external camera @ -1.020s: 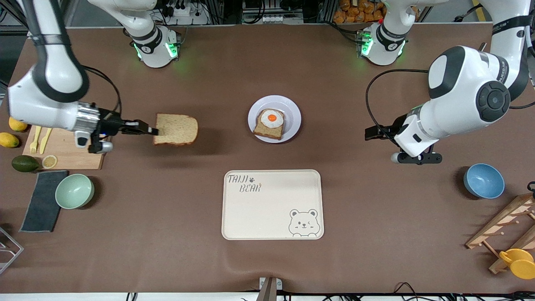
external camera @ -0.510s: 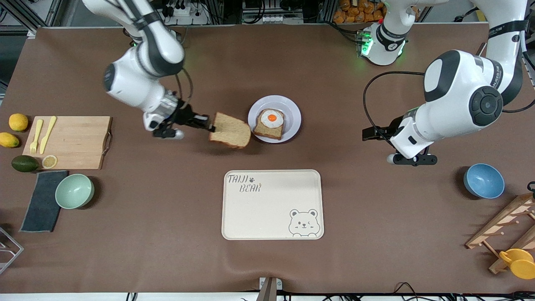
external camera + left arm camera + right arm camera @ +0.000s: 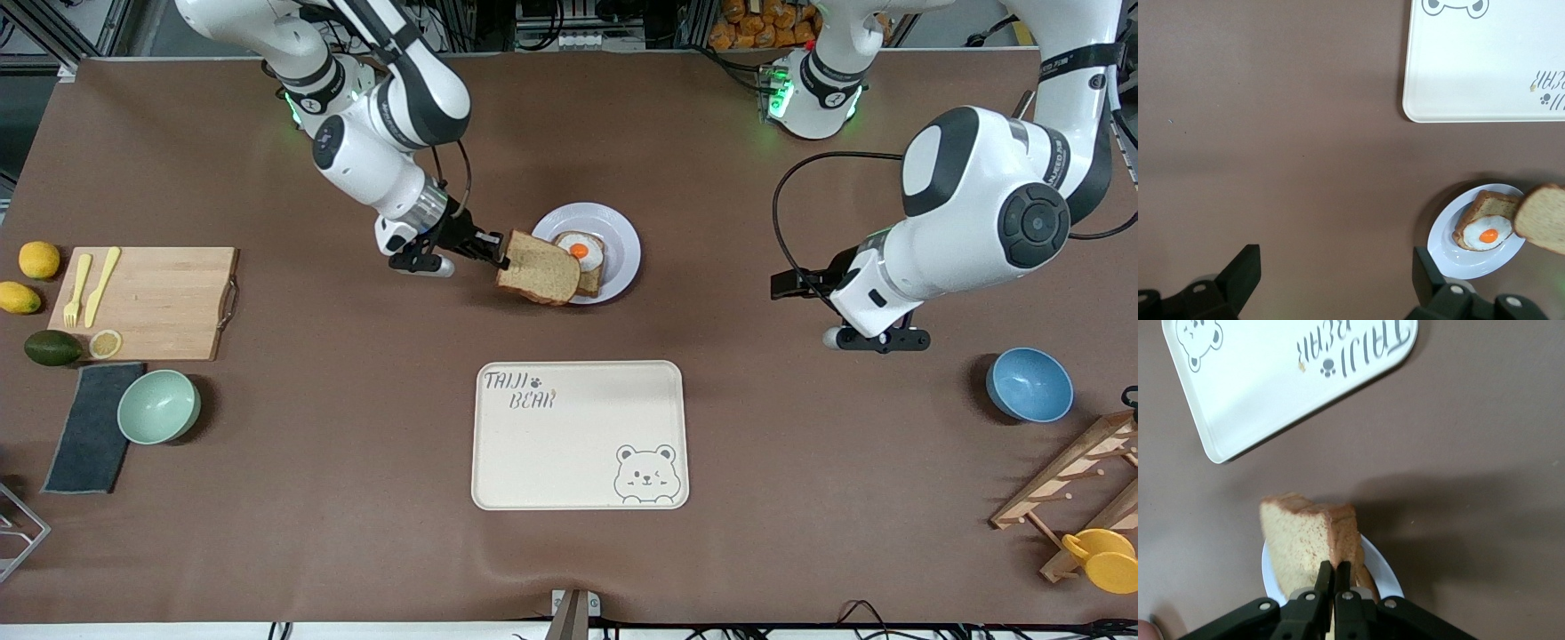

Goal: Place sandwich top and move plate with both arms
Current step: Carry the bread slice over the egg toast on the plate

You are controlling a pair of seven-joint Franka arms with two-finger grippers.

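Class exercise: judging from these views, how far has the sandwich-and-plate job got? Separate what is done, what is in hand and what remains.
Done: the right gripper is shut on the sandwich top, held in the air. In hand: the slice hangs over the plate, partly covering the egg slice, not yet released. Left: set it down, then move the plate; the left gripper, open, waits over bare table, and the bear tray holds nothing.

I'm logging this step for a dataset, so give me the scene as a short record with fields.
right end effector: shut on bread top, over plate edge
bread top: tilted, partly over egg slice
egg slice: on plate
left end effector: open, empty, arm waits over bare table toward its own end
tray: nearer the front camera than plate
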